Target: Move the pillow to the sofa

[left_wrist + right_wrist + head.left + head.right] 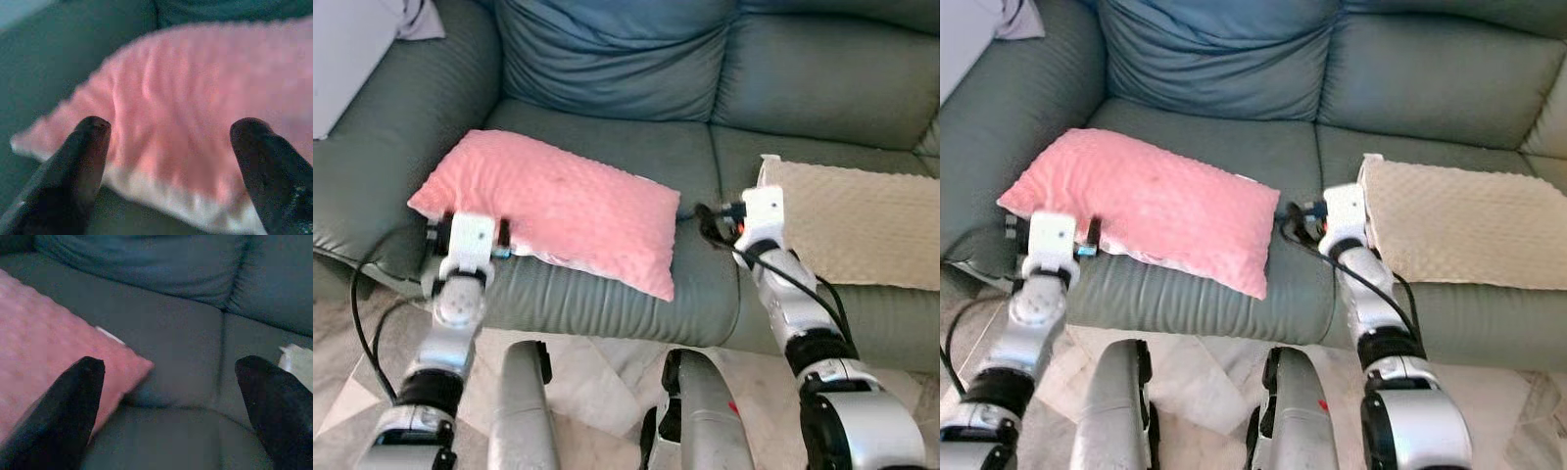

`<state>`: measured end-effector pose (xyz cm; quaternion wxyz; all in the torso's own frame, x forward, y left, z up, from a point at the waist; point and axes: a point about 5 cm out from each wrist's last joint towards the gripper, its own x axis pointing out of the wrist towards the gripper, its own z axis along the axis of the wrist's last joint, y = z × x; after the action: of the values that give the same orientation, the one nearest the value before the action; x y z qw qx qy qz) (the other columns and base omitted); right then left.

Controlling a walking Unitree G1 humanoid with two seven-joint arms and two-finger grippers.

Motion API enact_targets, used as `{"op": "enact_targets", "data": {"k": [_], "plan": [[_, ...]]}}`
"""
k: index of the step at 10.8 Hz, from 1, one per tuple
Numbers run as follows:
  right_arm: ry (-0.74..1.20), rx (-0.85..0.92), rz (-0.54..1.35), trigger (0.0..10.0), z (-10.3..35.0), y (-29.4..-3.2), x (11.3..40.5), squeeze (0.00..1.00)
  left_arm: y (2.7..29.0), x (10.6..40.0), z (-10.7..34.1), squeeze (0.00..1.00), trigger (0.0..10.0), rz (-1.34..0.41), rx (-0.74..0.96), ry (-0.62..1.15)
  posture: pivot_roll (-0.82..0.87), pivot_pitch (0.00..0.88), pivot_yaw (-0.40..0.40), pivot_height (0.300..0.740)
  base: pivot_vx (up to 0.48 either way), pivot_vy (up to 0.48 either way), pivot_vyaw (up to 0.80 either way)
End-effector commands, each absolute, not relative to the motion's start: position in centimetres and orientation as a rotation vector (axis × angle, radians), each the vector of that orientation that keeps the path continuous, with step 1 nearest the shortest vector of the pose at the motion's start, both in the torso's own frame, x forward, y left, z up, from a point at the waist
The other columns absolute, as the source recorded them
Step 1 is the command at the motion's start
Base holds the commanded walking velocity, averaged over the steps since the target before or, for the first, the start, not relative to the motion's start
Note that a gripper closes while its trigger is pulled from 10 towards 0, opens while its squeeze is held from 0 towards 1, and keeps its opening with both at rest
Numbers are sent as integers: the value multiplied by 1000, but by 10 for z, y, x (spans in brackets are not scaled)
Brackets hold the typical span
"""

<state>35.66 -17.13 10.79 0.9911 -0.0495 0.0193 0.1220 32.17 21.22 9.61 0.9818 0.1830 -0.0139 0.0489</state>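
Pink pillow: we find the pink rectangular dimpled-fleece pillow lying flat on the seat of the grey-green leather sofa. It sits on the left seat cushion, set at a slant, with one corner near the front edge of the seat. A white underside shows along its near edge.

Left gripper: we see the left gripper at the pillow's near left corner, at the front edge of the seat. Its two black fingers are spread wide apart, with the pillow's edge lying between and beyond them. We cannot confirm from the wrist view that either finger touches the fabric; nothing is clamped.

Right gripper: we note the right gripper over the seat just beside the pillow's right end, between the pillow and the beige cushion. Its fingers stand wide apart and hold nothing. One finger lies in front of the pillow's corner in the wrist view; contact cannot be judged.

Beige cushion: we record a beige dimpled-fleece rectangular cushion lying flat on the right seat, apart from the pink pillow.

Sofa back: we observe plump grey-green back cushions upright behind both seats.

Floor: we note pale marbled tiles in front of the sofa.
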Motion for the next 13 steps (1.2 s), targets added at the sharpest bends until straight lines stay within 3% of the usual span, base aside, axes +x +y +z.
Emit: {"op": "enact_targets", "data": {"k": [1, 4, 6, 7, 8, 11, 13], "plan": [[27, -75, 276, 10000, 112, -170, 358, 1000, 210, 321, 108, 1000, 10000, 39, 404, -86, 11, 130, -61, 597, 0, 0, 0], [7, -50, 361, 10000, 123, -159, 363, 1000, 234, 297, 125, 1000, 10000, -8, 474, -134, 48, 111, -64, 597, 0, 0, 0], [35, 44, 530, 10000, 124, -128, 362, 1000, 255, 278, 141, 1000, 10000, 88, 534, -155, 68, 102, -69, 597, 0, 0, 0], [83, 79, 641, 10000, 119, -109, 358, 1000, 262, 272, 136, 933, 10000, 126, 537, -121, 75, 96, -73, 597, 0, 0, 0], [137, 87, 683, 10000, 113, -98, 356, 1000, 264, 268, 132, 0, 10000, 142, 532, -89, 78, 96, -75, 597, 0, 0, 0], [233, 71, 816, 10000, 108, -71, 350, 1000, 251, 267, 129, 0, 10000, 120, 509, -63, 75, 97, -72, 597, 0, 0, 0], [279, 25, 896, 10000, 100, -68, 342, 1000, 250, 268, 130, 0, 10000, 119, 503, -57, 73, 99, -69, 597, 0, 0, 0]]}}
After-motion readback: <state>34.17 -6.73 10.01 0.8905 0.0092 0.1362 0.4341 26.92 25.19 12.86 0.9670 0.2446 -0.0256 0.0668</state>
